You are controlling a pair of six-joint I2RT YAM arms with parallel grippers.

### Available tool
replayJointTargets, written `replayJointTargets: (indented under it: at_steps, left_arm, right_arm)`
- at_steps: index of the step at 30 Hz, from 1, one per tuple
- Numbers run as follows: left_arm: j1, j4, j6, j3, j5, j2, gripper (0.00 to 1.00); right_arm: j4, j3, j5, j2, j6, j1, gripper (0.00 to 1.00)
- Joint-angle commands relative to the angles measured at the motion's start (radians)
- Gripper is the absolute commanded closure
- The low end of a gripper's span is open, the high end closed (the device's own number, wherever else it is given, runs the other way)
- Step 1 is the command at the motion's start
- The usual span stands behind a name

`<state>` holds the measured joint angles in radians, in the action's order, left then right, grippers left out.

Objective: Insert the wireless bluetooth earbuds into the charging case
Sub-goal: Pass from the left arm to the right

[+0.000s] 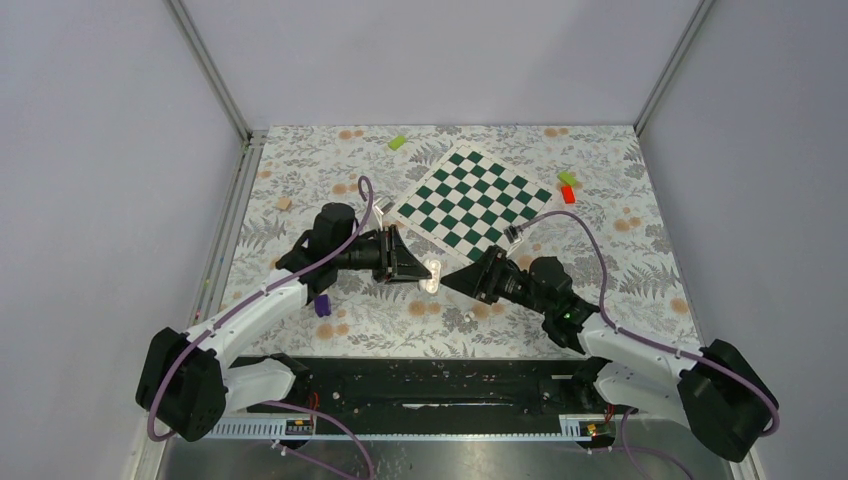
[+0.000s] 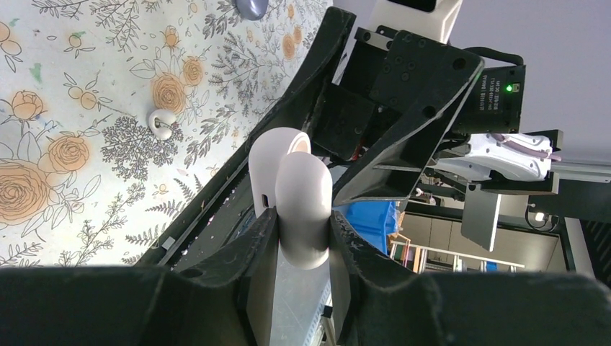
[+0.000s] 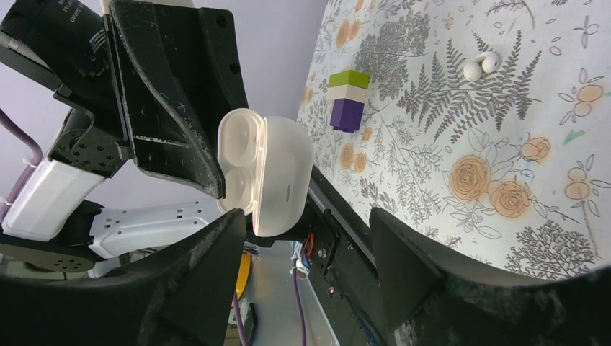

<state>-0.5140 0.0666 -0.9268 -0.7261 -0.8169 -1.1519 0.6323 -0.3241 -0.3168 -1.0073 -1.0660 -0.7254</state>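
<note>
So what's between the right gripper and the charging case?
Nothing. In the right wrist view the open right gripper faces the charging case, clamped in the left gripper, with only bare air between; the top view agrees.

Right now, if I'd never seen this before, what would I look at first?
Probably the white charging case, lid flipped open, pinched in the left tool between the two arms. The right tool is open and points straight at it. After that, you'd notice the green-and-white chessboard at the back of the flowery mat, and the tiny white earbuds lying on the mat beside the right arm.
</note>
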Motion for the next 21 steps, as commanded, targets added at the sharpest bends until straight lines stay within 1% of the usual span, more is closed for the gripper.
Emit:
replayJointTargets:
  at_steps: [1,6,16,19,21]
  left_arm:
    - [0.000,-0.062,-0.018,-0.003,-0.032,0.031,0.91]
    - [0.000,-0.062,-0.022,-0.007,-0.033,0.030,0.90]
    - [-0.001,-0.087,-0.024,-0.006,-0.039,0.031,0.90]
    - [-0.001,-0.089,-0.024,-0.004,-0.040,0.033,0.90]
    - [-0.002,-0.092,-0.029,0.000,-0.040,0.035,0.90]
  right_arm:
    - [0.185,-0.034,-0.064,-0.066,-0.045,0.006,0.30]
    - [0.298,-0.037,-0.096,-0.136,-0.087,0.006,0.35]
    - [0.443,-0.034,-0.115,-0.228,-0.157,0.004,0.45]
    - [0.476,-0.036,-0.121,-0.251,-0.175,0.005,0.50]
    - [0.497,-0.035,-0.123,-0.265,-0.186,0.005,0.57]
